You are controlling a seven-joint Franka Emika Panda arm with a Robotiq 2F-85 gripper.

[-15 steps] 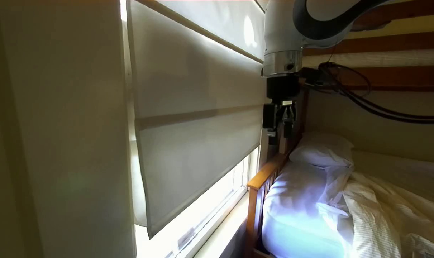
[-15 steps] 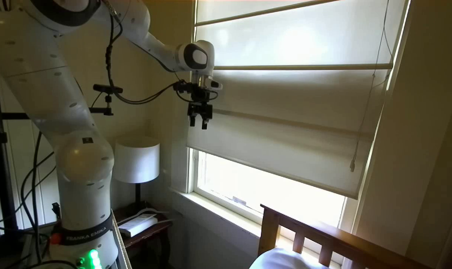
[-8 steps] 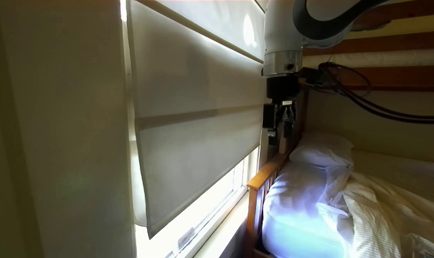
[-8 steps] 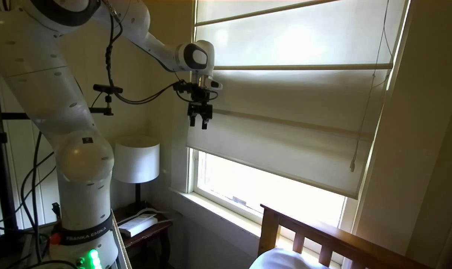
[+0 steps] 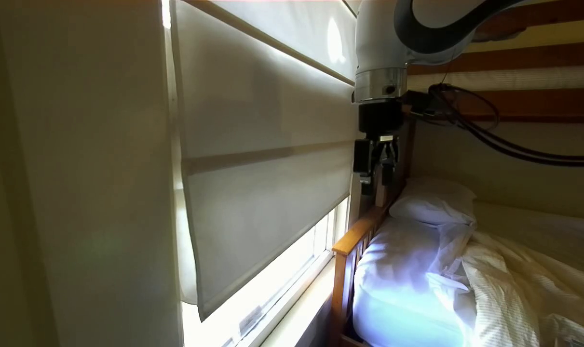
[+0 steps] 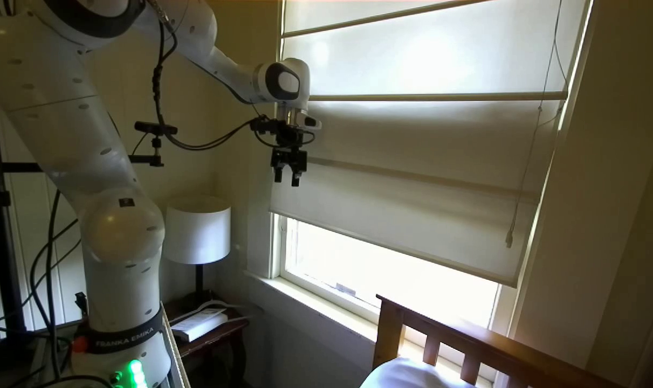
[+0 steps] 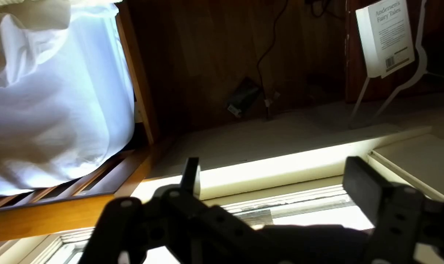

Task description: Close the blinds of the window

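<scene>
A white-shaded lamp (image 6: 198, 234) stands on a dark table (image 6: 233, 330), and the book (image 7: 390, 40) lying near it reads Andersen's Fairy Tales. On the wooden bed (image 5: 355, 237) I see a pillow (image 5: 431, 202) and a rumpled cream blanket (image 5: 501, 284). A thin cord (image 7: 274, 38) trails across the floor (image 7: 203, 55).

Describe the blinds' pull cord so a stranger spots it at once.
Start at the window, glaring bright below cream fabric blinds. Near the blinds' side edge farther from the robot arm, a thin pull cord hangs in front of the fabric. Unlike the horizontal bands behind it, it runs steeply downward and ends in a small pale toggle.
</scene>
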